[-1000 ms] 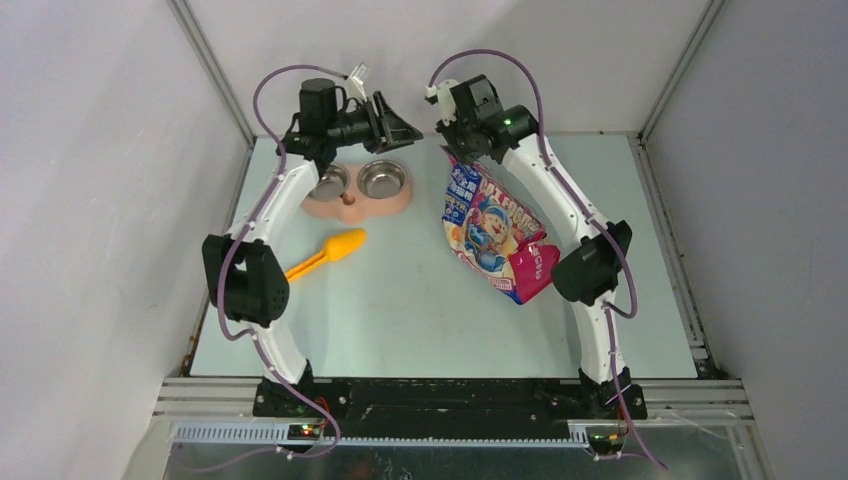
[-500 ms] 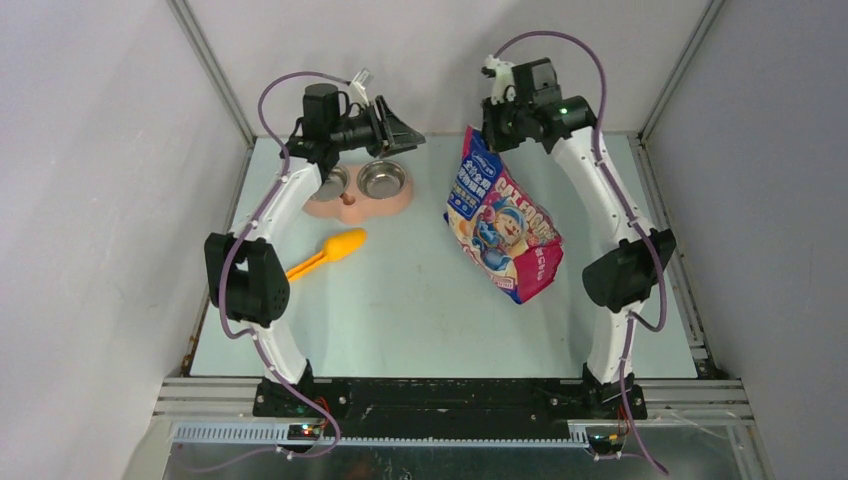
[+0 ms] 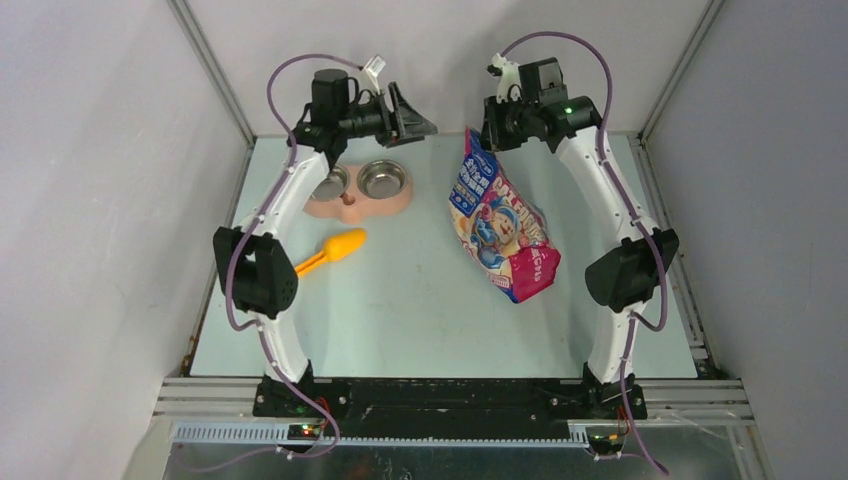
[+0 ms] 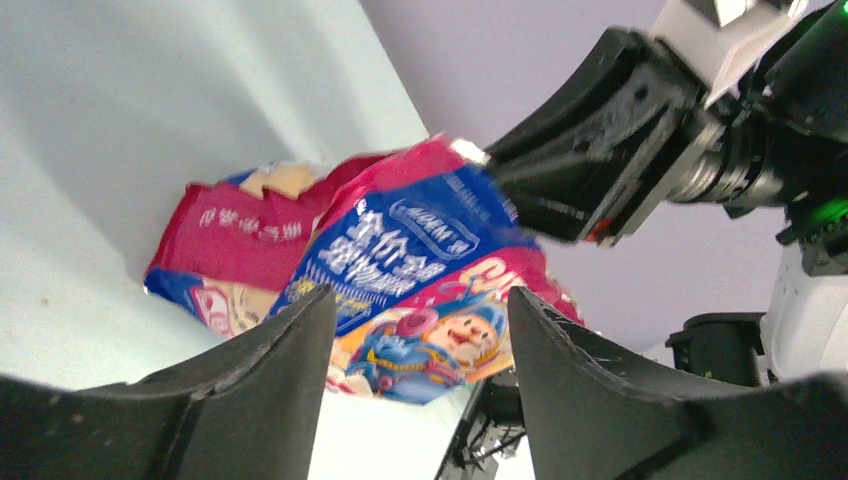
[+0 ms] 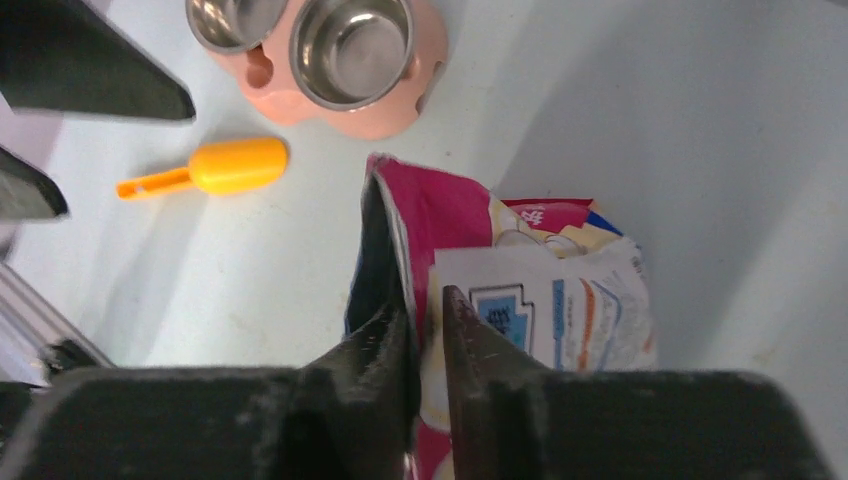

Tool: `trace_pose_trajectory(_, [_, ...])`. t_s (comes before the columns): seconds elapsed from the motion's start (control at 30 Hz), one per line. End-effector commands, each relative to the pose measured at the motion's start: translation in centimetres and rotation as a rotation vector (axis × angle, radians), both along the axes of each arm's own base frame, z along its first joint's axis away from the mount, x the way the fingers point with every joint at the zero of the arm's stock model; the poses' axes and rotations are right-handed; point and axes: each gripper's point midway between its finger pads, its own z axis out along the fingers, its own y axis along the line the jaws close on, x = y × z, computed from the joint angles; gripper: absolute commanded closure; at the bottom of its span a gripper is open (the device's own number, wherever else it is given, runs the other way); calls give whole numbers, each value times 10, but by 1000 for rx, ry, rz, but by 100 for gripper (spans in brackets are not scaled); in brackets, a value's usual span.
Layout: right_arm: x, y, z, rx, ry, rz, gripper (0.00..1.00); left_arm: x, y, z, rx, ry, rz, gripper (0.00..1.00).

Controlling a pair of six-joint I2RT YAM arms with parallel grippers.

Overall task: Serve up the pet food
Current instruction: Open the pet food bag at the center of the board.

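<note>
The pet food bag [image 3: 500,215], glossy blue, pink and red with a cartoon cat, hangs tilted at the right of the table, its bottom end resting on the surface. The kibble itself is hidden inside. My right gripper [image 3: 488,138] is shut on the bag's top edge; in the right wrist view its fingertips [image 5: 428,312] pinch that edge of the bag [image 5: 540,290]. My left gripper [image 3: 418,125] hovers open above the feeder, pointing at the bag, with nothing between its fingers. The left wrist view shows the bag [image 4: 400,260] beyond my open left gripper [image 4: 420,310], held by the right gripper [image 4: 590,160].
The pink double steel-bowl feeder [image 3: 312,208] stands at the back left, both bowls bare; it also shows in the right wrist view [image 5: 385,122]. An orange scoop [image 3: 335,246] lies in front of it. Walls close the table at the back and on both sides.
My right gripper has lifted the bag's top up and towards the back right, raising the bag more upright. My left gripper has swung right towards the bag and opened wider.
</note>
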Motion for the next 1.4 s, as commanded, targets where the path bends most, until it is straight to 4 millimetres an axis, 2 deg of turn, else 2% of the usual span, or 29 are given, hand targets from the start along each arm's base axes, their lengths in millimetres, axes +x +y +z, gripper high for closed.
trace_pose_trajectory(0.0, [-17,5,39,-14,-91,52,71,6,-11,24,31,-115,-61,31])
trace_pose_trajectory(0.03, [-18,4,34,-31,-80,55,63,11,-14,17,34,-106,-69,31])
trace_pose_trajectory(0.07, [-20,2,31,-45,-70,52,60,14,-16,24,28,-124,-72,31])
trace_pose_trajectory(0.1, [-21,1,30,-57,-68,56,53,18,-20,16,28,-106,-80,31])
trace_pose_trajectory(0.13, [-25,0,25,-73,-50,57,49,20,-22,20,22,-113,-82,31])
trace_pose_trajectory(0.27, [-32,-7,13,-144,-13,55,43,26,-33,7,1,-82,-113,31])
trace_pose_trajectory(0.47, [-23,-20,10,-243,-54,-20,42,20,-46,7,-16,-87,-154,32])
trace_pose_trajectory(0.63, [-8,-30,26,-282,-143,-101,42,11,-53,2,-7,-81,-165,32])
trace_pose_trajectory(0.77, [2,-30,41,-282,-217,-144,42,6,-55,3,-6,-83,-163,33])
trace_pose_trajectory(0.87, [6,-30,44,-346,-273,-138,41,1,-60,2,-3,-81,-172,33])
trace_pose_trajectory(1.0, [7,-27,36,-417,-282,-130,40,-2,-64,2,5,-85,-176,33])
trace_pose_trajectory(1.23, [-8,-32,0,-487,-152,-80,38,-4,-64,12,10,-115,-174,33])
trace_pose_trajectory(1.37, [-14,-39,-4,-523,-129,-66,35,-5,-67,10,17,-118,-176,33])
